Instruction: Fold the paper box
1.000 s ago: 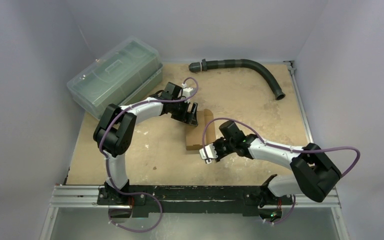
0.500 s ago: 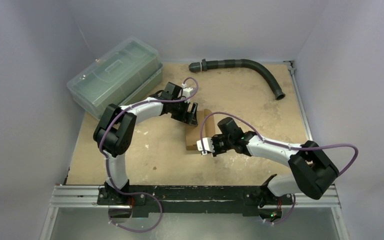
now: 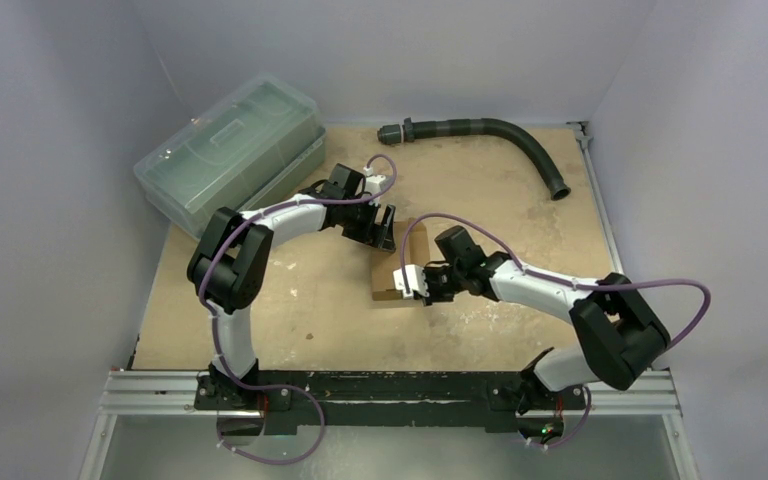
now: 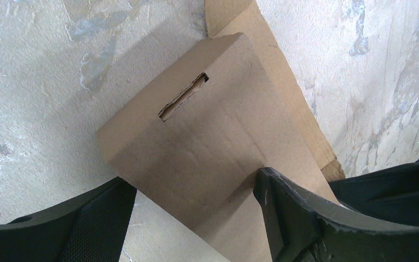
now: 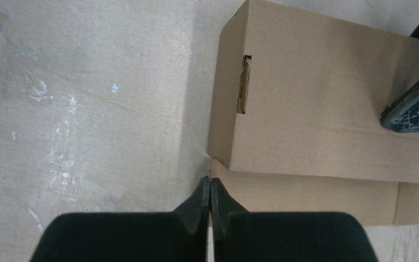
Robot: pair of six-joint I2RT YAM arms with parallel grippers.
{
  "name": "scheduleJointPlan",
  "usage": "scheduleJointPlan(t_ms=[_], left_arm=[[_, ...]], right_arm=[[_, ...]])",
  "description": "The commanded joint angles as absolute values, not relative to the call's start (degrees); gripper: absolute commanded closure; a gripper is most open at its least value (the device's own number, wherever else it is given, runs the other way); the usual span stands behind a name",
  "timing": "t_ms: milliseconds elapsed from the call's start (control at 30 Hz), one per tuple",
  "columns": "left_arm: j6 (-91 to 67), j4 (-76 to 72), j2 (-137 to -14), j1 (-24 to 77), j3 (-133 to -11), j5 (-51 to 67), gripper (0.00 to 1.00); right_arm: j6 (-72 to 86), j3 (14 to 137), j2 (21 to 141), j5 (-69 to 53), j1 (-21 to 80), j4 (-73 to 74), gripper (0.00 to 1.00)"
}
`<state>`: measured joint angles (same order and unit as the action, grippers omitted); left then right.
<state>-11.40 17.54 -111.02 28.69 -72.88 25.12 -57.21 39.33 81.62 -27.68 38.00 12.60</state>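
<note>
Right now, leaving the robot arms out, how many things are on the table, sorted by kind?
Brown cardboard paper box: 1
Clear greenish lidded plastic bin: 1
Dark grey ribbed curved hose: 1
Total: 3

site: robot lab | cue: grey enclosure walls [image 3: 390,50], scuffed table [image 3: 310,320], aluminium rail [image 3: 155,392]

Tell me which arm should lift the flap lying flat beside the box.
Right, probably. The right gripper, shut, sits at the edge of the flat flap, by the paper box's near corner. The left gripper hangs open over the box's far end, perhaps steadying it.
</note>
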Motion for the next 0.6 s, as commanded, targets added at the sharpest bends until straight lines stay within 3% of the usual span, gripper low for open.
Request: scheduleJointPlan(t_ms=[0,567], left_arm=[[-7.9,22.7,-114.7,28.7,-71.7,20.0,0.22],[-7.9,22.9,-114.9,28.6,-71.9,20.4,0.22]], right_arm=[[-57.2,41.3,82.6,-28.5,36.5,15.6,1.00],[-49.8,44.4,86.0,-31.3,34.3,16.1,1.00]])
